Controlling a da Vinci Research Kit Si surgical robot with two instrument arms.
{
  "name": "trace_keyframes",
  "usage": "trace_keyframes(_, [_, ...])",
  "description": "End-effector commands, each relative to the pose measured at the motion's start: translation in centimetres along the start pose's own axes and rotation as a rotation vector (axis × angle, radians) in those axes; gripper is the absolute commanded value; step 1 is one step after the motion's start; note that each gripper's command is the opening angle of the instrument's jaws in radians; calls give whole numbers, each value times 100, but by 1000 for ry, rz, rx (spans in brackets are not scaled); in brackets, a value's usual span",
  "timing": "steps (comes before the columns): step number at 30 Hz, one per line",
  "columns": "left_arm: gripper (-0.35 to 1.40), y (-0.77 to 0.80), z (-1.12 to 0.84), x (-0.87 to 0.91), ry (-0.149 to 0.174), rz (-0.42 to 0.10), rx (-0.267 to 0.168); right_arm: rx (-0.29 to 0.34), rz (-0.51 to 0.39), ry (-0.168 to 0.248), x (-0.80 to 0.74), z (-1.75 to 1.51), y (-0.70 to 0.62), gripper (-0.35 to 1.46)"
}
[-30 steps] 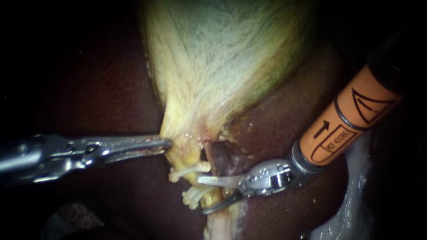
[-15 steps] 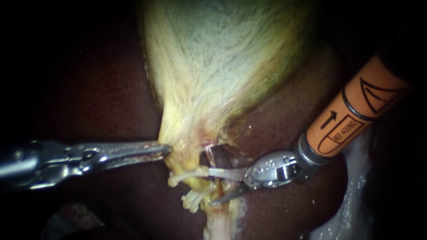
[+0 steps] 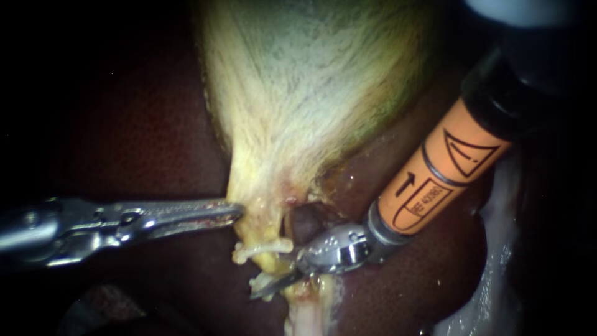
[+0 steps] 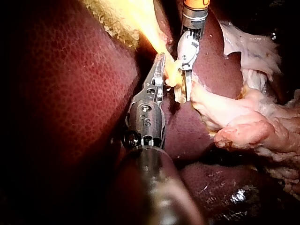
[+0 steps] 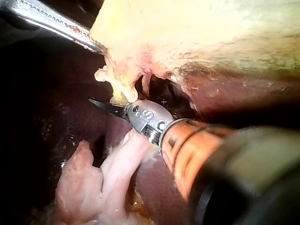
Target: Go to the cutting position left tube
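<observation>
My left instrument [image 3: 235, 212] is clamped on the neck of the gallbladder [image 3: 298, 112]. My right instrument [image 3: 273, 279] has its blades apart at the left tube [image 3: 272, 264], between two white clips [image 3: 261, 249]. Only its lower blade shows clearly. The liver [image 3: 124, 124] lies around.

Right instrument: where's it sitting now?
Endoscope view, lower centre: the right instrument, entering from upper right, has its tip at the tube below the white clip, under the gallbladder and right of the left instrument.

the pale tapering gallbladder [image 3: 311, 93] sat clamped at its edge in the jaws of the slender steel left instrument [image 3: 231, 210]; just beyond them, beside a white clip [image 3: 264, 248], lay the tip of the orange-sleeved right instrument [image 3: 277, 284].
</observation>
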Motion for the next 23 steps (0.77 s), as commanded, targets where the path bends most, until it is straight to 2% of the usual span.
trace_keyframes(1, [-35, 0, 0, 0, 0, -1, -1, 7, -7, 6, 1, 2, 1, 135])
trace_keyframes(23, [-35, 0, 4, 0, 0, -1, -2, 14, -9, 11, 1, 4, 3, 135])
